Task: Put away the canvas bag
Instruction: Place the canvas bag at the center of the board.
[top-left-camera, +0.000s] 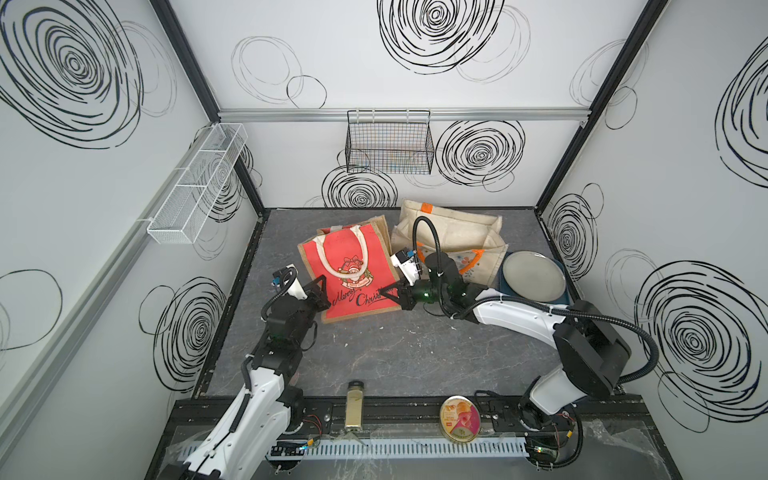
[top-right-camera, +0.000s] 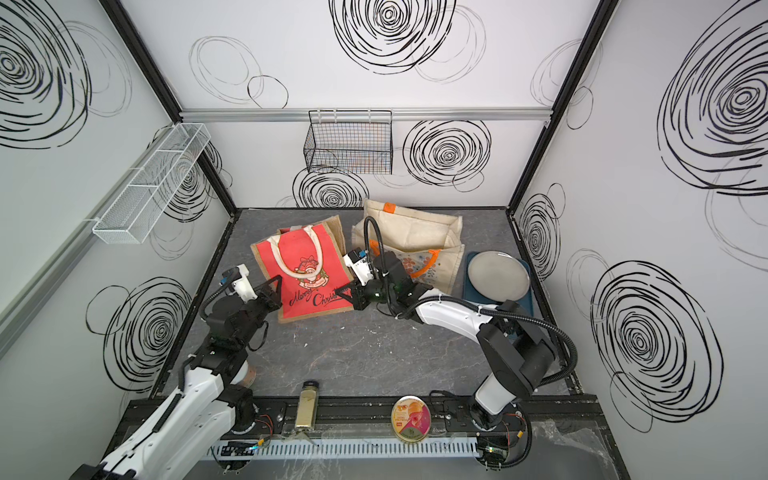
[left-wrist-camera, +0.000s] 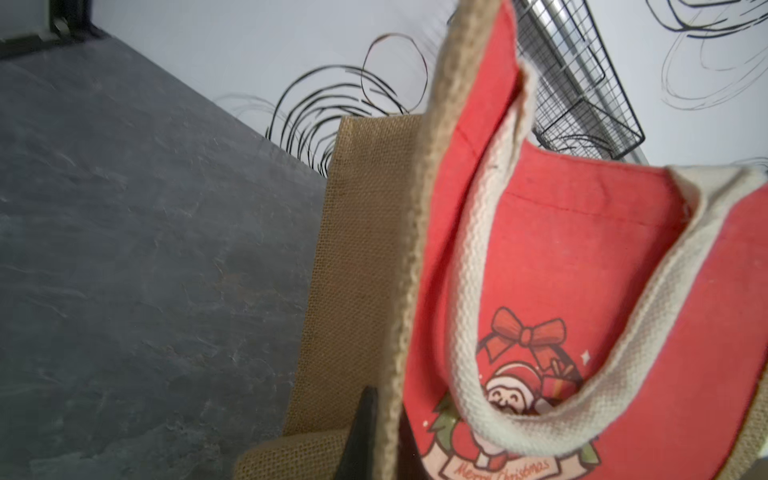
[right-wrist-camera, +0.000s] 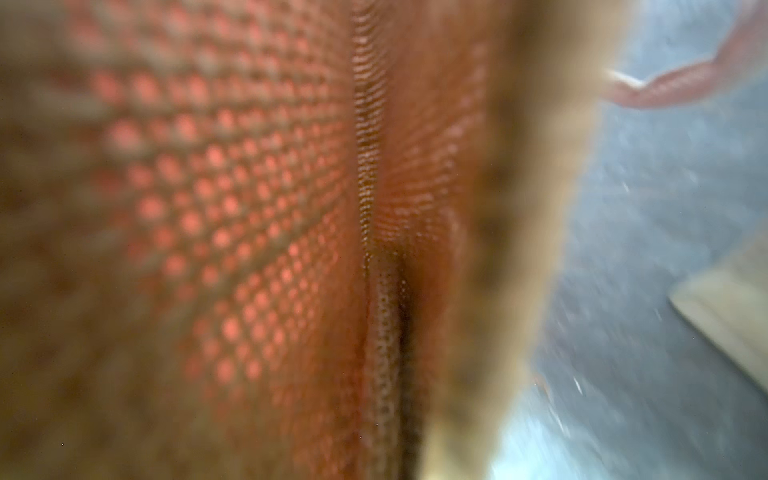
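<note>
As left gripper (top-left-camera: 323, 296) and right gripper (top-left-camera: 386, 293) pinch opposite edges of the red Christmas tote (top-left-camera: 376, 257), a release by the right gripper seems next.

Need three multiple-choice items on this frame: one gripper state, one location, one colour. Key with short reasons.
1. The left gripper and right gripper are: A) both shut on the red bag's side edges B) both open C) left shut, right open.
2. The grey plate lies: A) inside the red bag B) on the blue tray C) in a gripper.
3. The cream bag's handles are: A) black B) green C) orange.
Key: 1 A, both top views show each gripper pinching an edge of the bag. 2 B, the tray shows past the plate's edges. 3 C, orange straps show on its front and back panels.
</note>
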